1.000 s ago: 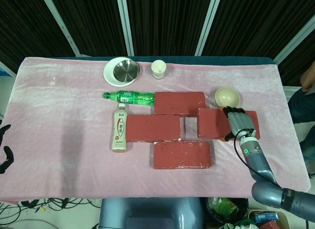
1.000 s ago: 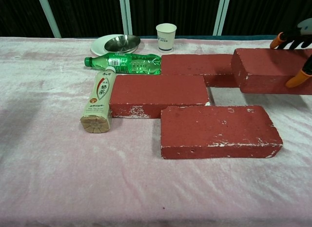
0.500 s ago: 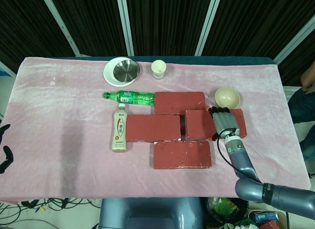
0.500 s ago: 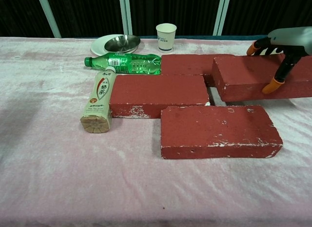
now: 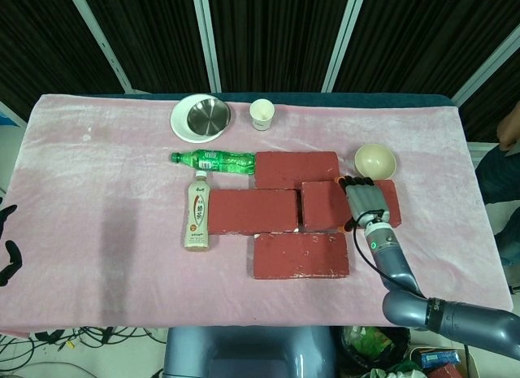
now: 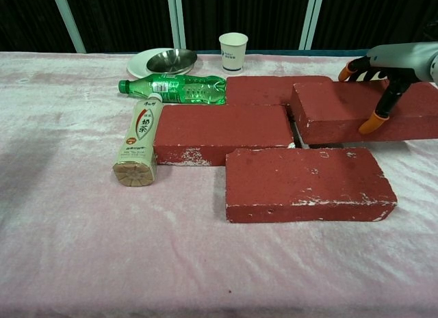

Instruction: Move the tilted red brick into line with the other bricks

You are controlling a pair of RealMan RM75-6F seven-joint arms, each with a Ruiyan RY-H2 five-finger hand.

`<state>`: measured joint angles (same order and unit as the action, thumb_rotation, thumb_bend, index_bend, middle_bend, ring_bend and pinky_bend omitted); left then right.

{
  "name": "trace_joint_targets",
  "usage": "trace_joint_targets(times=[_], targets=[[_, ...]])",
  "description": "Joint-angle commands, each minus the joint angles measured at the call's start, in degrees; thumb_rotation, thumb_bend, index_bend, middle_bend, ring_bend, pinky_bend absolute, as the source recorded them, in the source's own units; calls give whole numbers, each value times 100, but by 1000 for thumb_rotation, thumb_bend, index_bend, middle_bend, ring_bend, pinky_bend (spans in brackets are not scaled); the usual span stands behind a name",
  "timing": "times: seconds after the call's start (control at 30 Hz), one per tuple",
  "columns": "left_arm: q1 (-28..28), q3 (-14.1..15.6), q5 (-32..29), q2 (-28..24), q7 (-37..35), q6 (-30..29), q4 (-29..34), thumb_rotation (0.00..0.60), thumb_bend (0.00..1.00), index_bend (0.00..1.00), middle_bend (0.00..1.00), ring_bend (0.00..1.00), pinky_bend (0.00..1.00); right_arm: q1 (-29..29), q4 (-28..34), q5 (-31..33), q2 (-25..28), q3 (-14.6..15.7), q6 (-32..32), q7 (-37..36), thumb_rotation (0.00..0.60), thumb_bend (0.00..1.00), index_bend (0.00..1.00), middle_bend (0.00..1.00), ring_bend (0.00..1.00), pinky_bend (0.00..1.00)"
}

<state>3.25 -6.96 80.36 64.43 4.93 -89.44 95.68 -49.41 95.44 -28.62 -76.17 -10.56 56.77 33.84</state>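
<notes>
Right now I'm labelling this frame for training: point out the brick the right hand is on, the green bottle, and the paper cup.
Brick under the hand (image 5: pixel 325 206): head view, bare top face.
Green bottle (image 6: pixel 179 89): chest view, label.
Paper cup (image 5: pixel 261 114): head view, its side wall.

Red brick (image 5: pixel 329 206) flat, nearly abutting mid-row brick (image 5: pixel 253 210).

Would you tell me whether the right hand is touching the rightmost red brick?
Touching: in the chest view, the right hand grips the rightmost red brick, thumb against its front face.

Bright, even overhead light; sharp.
</notes>
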Motion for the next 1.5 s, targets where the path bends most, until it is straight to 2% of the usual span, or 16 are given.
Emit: trace_joint_targets(times=[0.03, 0.93, 1.37, 1.5], targets=[[-1, -1, -3, -1, -2, 0, -2, 600, 735, 160, 42, 0, 0, -13, -7, 0, -21, 11, 1, -2, 600, 28, 191, 307, 225, 91], [2, -11, -25, -4, 6, 4, 13, 600, 735, 160, 42, 0, 0, -99, -222, 59, -301, 79, 41, 3, 600, 29, 192, 295, 220, 91], [4, -12, -31, -6, 7, 9, 14, 600, 735, 160, 42, 0, 0, -134, -326, 103, -424, 81, 1, -9, 600, 28, 185, 234, 194, 91], [7, -11, -32, -7, 9, 17, 14, 600, 735, 159, 42, 0, 0, -146, -342, 120, -445, 92, -8, 11, 600, 21, 136, 193, 144, 91]])
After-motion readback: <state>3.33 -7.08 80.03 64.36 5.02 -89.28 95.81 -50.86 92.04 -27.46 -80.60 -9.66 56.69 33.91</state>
